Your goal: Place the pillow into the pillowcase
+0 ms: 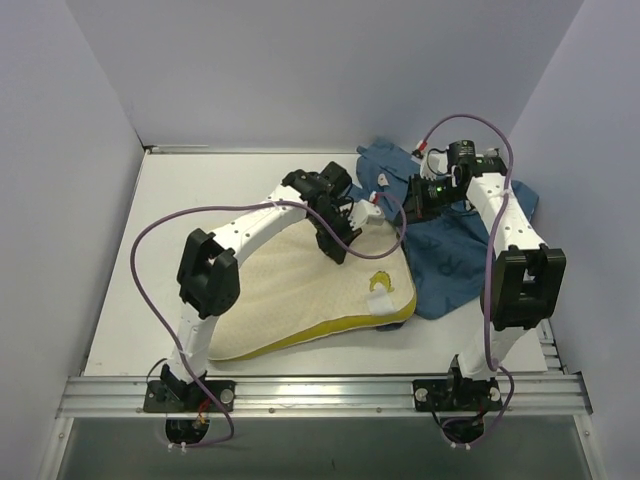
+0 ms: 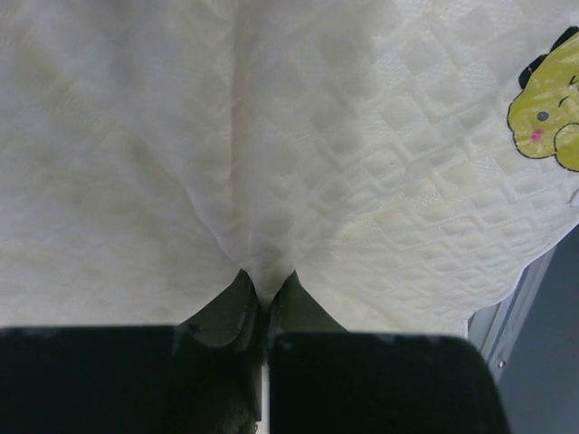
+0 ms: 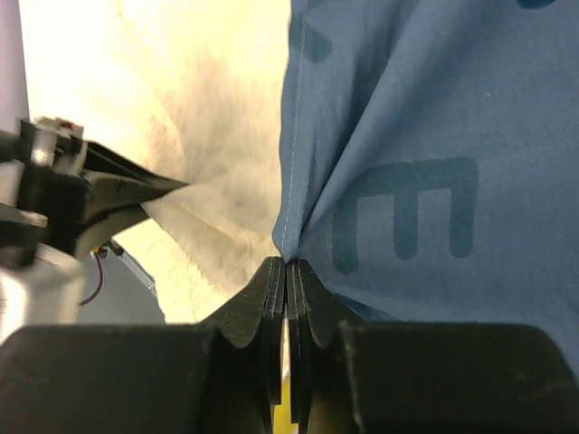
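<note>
Lower centre in each wrist view, the left end effector (image 2: 264,287) clenches a pillow (image 2: 298,154) fold and the right end effector (image 3: 286,264) the pillowcase (image 3: 407,136) hem, probably holding its mouth.

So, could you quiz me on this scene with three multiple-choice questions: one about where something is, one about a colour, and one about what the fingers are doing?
1. Where does the pillowcase lie relative to the pillow?
A. on its left
B. on its right
C. fully covering it

2. What colour is the pillow's edge trim?
A. red
B. black
C. yellow

3. What are the right arm's fingers doing?
A. pinching the pillowcase
B. hanging open
C. pinching the pillow

Answers:
1 B: in the top view the blue cloth lies to the pillow's right.
2 C: a yellow border runs along its near edge.
3 A: the right wrist view shows them shut on a blue fold.
</note>
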Robot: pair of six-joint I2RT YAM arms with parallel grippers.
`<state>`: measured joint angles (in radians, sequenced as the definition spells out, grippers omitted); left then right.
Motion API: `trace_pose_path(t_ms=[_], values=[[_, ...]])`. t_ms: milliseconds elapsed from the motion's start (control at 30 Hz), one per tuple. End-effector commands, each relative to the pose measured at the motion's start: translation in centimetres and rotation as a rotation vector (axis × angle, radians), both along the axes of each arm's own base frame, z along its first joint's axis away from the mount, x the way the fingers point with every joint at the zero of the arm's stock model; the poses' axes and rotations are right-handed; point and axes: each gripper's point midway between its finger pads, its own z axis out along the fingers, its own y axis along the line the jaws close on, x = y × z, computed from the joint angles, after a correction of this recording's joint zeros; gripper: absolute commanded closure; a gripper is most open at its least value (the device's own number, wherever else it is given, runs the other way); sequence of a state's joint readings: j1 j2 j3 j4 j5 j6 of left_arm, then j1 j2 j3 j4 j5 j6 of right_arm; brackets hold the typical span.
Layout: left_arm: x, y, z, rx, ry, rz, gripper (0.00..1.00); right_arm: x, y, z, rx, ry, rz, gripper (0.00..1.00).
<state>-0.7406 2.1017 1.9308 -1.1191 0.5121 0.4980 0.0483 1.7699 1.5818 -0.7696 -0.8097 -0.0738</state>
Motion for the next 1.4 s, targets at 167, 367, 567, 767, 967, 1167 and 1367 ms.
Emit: trace_pose_path(t_ms=[167,367,567,767,967,1167,1367], values=[[5.6,-4.2,3.7,-0.123,-0.068,0.157,1.0,-2.9,0.4,0.9,0.027,0.009,0.036,1.0],[10.8,-2.5,1.3,-0.002,-0.319,0.307,1.0,-2.7,0.3,1.6,0.022,-0.016,0.033,1.0],[17.1,2.9,-1.0,-0.011,-0.255,0.694,1.0,-3.0,-0.6,1.0,-0.009,-0.013,0.019,1.0],[15.0,1.6,-1.7,-0.009,-0.291,0.728,1.0,-2.5,-0.4,1.4,0.003,-0.011,0.021,1.0],[11.9,-0.4,0.6,-0.21,-0.101,0.604,0.59,-2.4,-0.4,0.5,-0.016,0.011,0.033,0.93],[3.4,0.4,5.8,-0.383,-0.191,0.086,0.09,-0.4,-0.1,-0.2,-0.024,0.018,0.02,0.99],[-3.1,-0.3,2.5,-0.238,-0.366,-0.271,0.03,-0.3,1.0,0.1,0.017,0.029,0.035,1.0]])
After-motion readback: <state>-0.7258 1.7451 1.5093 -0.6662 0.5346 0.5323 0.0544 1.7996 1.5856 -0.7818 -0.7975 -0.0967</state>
